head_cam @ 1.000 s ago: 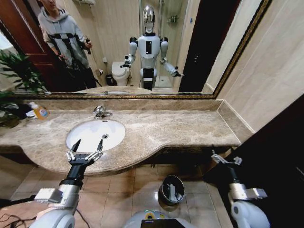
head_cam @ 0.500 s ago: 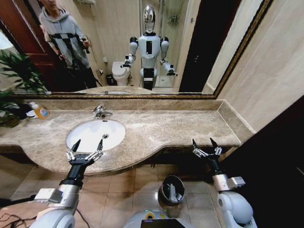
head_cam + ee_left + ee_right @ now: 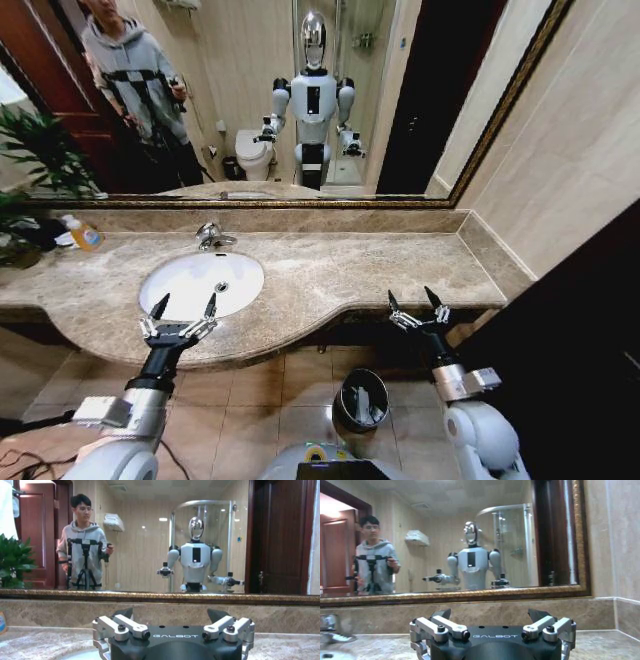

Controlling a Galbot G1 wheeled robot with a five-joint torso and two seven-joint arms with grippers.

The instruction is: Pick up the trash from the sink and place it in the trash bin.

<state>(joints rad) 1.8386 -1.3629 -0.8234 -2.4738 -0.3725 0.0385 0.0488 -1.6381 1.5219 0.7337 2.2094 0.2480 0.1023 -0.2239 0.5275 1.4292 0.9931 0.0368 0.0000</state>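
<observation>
The white oval sink (image 3: 185, 285) is set in the brown marble counter, with a chrome faucet (image 3: 212, 236) behind it. I see only bare white basin around the drain. My left gripper (image 3: 183, 305) hovers open above the sink's near rim, with nothing between its fingers; the left wrist view shows the left gripper (image 3: 171, 615) facing the mirror. Off the counter's front edge at the right, my right gripper (image 3: 418, 300) is open and holds nothing, also seen as the right gripper (image 3: 490, 614). The black trash bin (image 3: 345, 392) stands on the floor between the arms, with pale trash (image 3: 362, 404) inside.
An orange-labelled soap bottle (image 3: 84, 234) stands at the counter's back left beside a plant (image 3: 35, 160). A large mirror (image 3: 420, 90) runs along the wall behind. A dark panel (image 3: 590, 340) closes off the right side. Tiled floor lies below the counter.
My right arm has swung up and to the left, from low at the right to the counter's front edge. The left arm has stayed put.
</observation>
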